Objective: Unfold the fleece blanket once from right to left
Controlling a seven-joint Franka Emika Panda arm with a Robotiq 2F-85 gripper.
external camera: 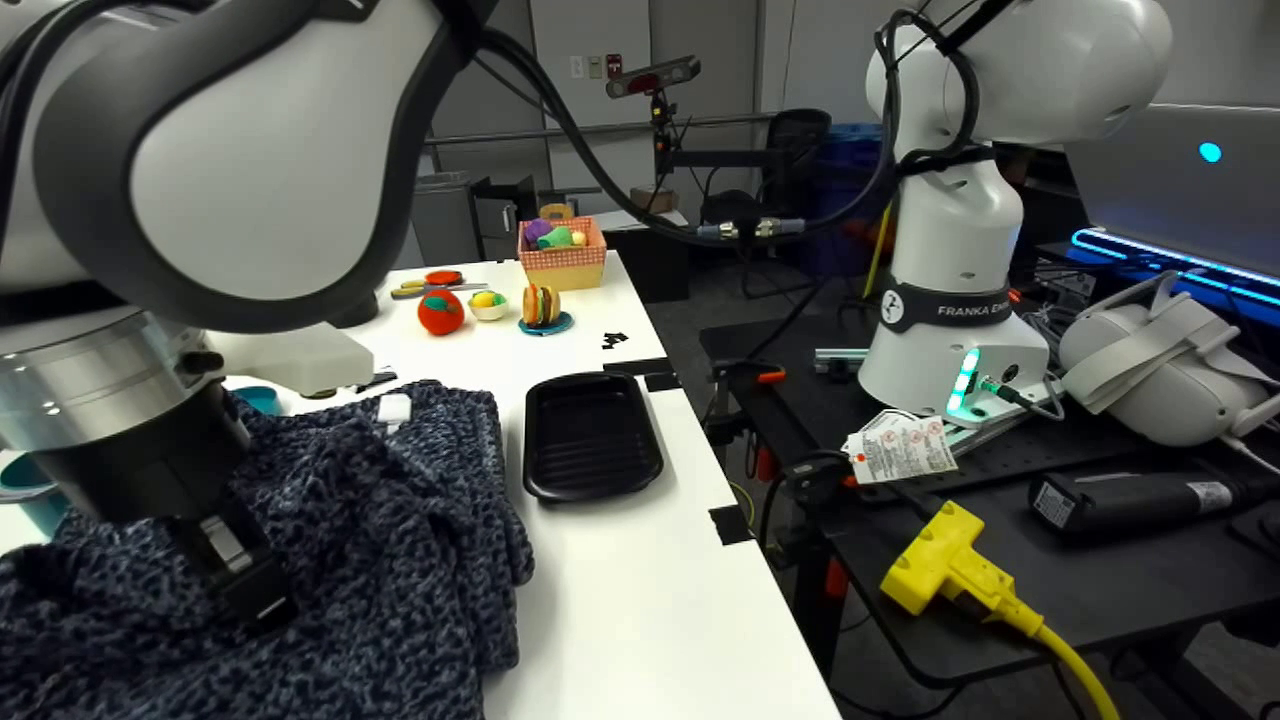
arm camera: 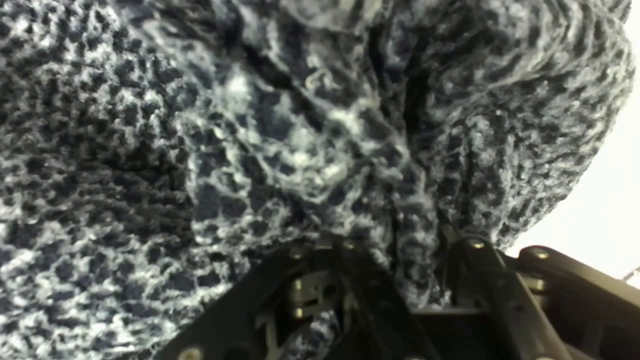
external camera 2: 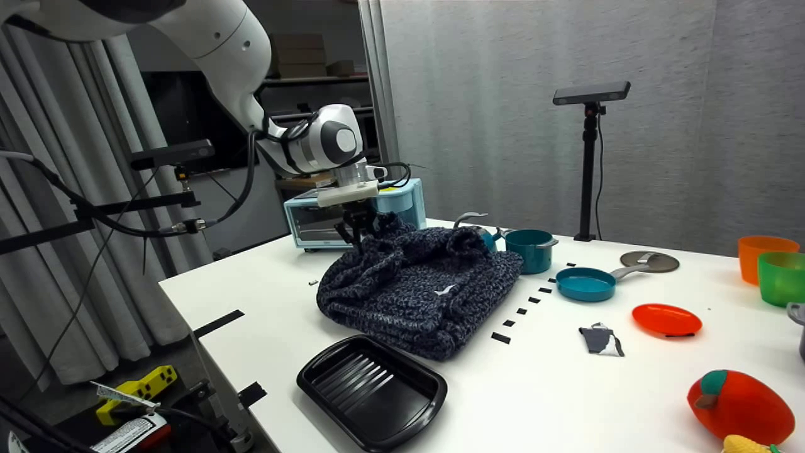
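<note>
The dark navy-and-grey fleece blanket (external camera: 400,560) lies rumpled and folded in a heap on the white table. In an exterior view the heap (external camera 2: 434,289) shows whole, with a small white tag on it. My gripper (external camera: 262,600) points down into the blanket; in an exterior view the gripper (external camera 2: 356,234) is at the heap's far left part, where the cloth is raised beside it. In the wrist view the cloth (arm camera: 100,225) fills most of the picture. Its folds converge between the fingers of the gripper (arm camera: 410,245), partly open around a bunched fold. The fingertips are hidden in cloth.
A black tray (external camera 2: 371,396) lies just beside the blanket. A light blue toaster oven (external camera 2: 314,220) stands behind the gripper. A teal pot (external camera 2: 530,250) and a teal pan (external camera 2: 585,283) stand at the heap's other side. An orange-red plate (external camera 2: 666,319) lies farther off.
</note>
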